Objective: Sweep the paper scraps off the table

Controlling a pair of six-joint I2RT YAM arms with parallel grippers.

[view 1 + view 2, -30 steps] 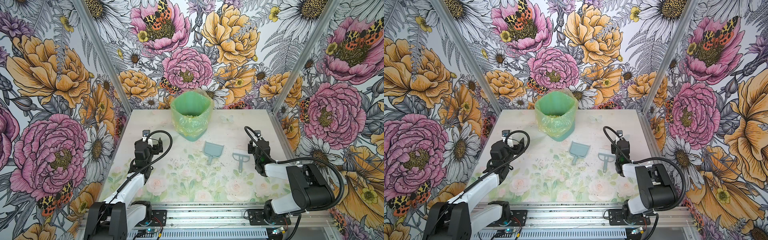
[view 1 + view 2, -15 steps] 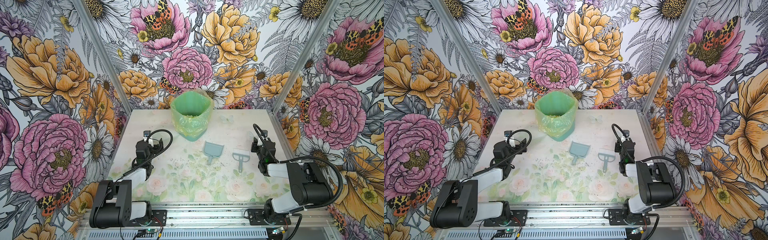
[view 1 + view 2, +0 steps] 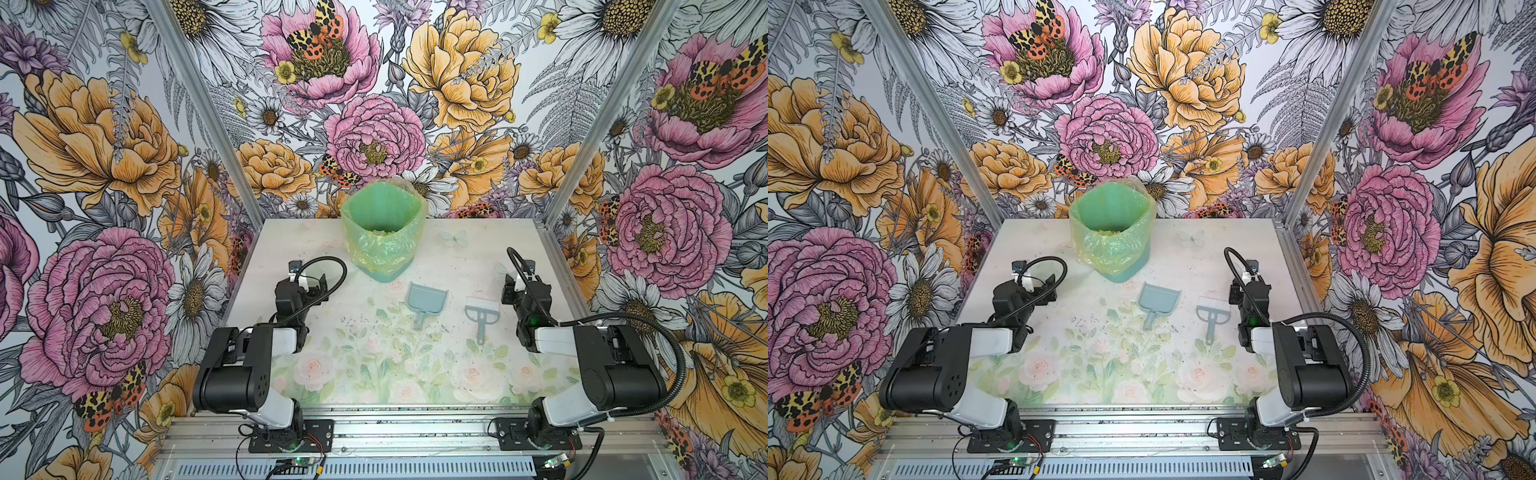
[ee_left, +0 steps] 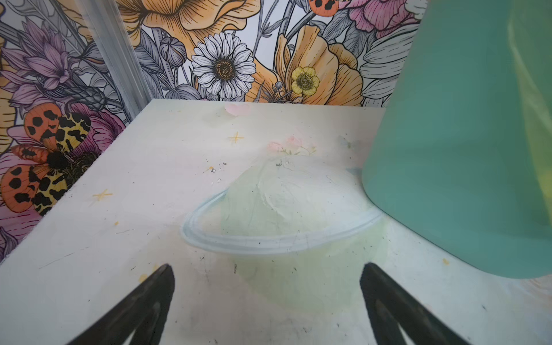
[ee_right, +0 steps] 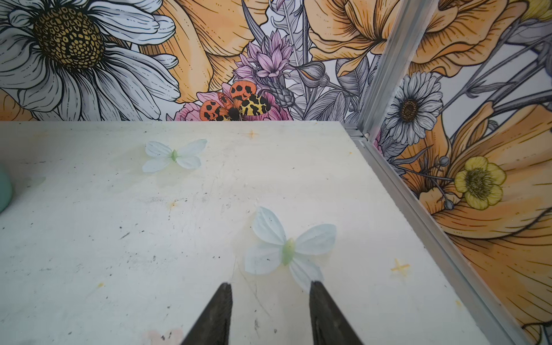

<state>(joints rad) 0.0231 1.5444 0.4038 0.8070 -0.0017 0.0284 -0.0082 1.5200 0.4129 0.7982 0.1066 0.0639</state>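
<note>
No paper scraps show on the table (image 3: 374,374); only fine dark specks lie on it in both top views. Something small lies at the bottom of the green bag-lined bin (image 3: 384,232) (image 3: 1111,237), too small to tell what. My left gripper (image 3: 318,282) (image 3: 1050,291) (image 4: 267,268) hovers low to the left of the bin (image 4: 466,134), open wide, with bare table (image 4: 119,239) between its fingers. By the right edge my right gripper (image 3: 509,286) (image 3: 1235,291) (image 5: 270,286) is partly open and empty over a printed butterfly (image 5: 288,248).
A grey-blue dustpan (image 3: 428,297) (image 3: 1160,301) lies mid-table, its handle toward the front. The matching brush (image 3: 481,311) (image 3: 1212,313) lies just left of my right gripper. The aluminium frame rail (image 5: 418,215) and flowered walls close in the table.
My left arm has folded back toward its base, its gripper staying left of the bin. My right gripper has edged toward the right rail and its jaws have widened a little.
</note>
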